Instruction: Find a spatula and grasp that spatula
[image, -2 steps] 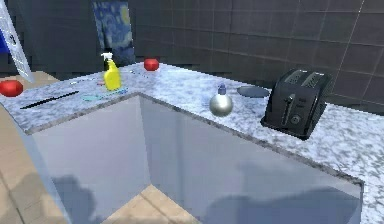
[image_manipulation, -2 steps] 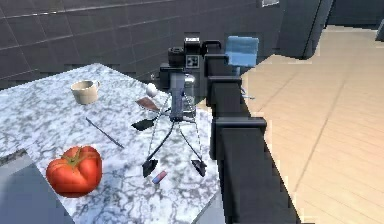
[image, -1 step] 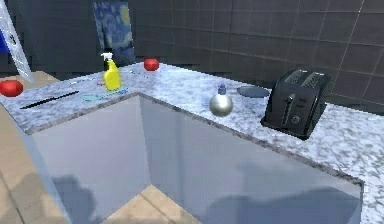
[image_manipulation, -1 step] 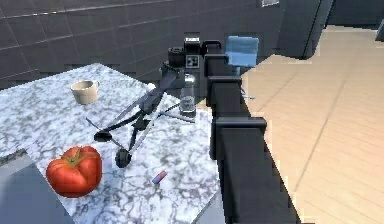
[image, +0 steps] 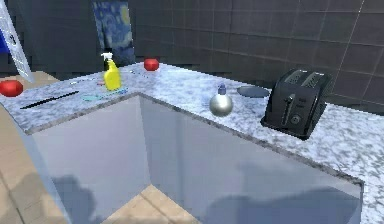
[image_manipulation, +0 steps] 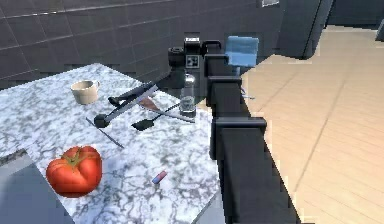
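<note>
A: Now, starting at the forward view's left. Finding what on the speckled counter (image: 200, 85)?

B: Seeing a red tomato (image: 10, 87) first, then a thin dark utensil (image: 50, 98) lying flat, then a yellow spray bottle (image: 112, 73) standing upright. Passing a second red fruit (image: 151, 64) near the wall, a round silver kettle (image: 221, 101) and a dark dish (image: 253, 91) just behind it. Ending at a black toaster (image: 297, 98).

A: And going through the arm side view?

B: Meeting a big tomato (image_manipulation: 74, 170) near the front edge, a beige cup (image_manipulation: 86, 91) farther back, and a dark ladle-like tool (image_manipulation: 108, 122). Then noticing the gripper (image_manipulation: 122, 98), stretching leftward from the dark arm (image_manipulation: 235, 140).

A: Holding something?

B: Not being able to tell, because of the things on the counter right around the fingers.

A: And locating the spatula?

B: Yes, spotting the spatula (image_manipulation: 150, 122), with flat black head and dark handle, lying on the counter near the gripper, between the big tomato and a glass shaker (image_manipulation: 188, 95). Not being able to say whether touching it or not.
</note>
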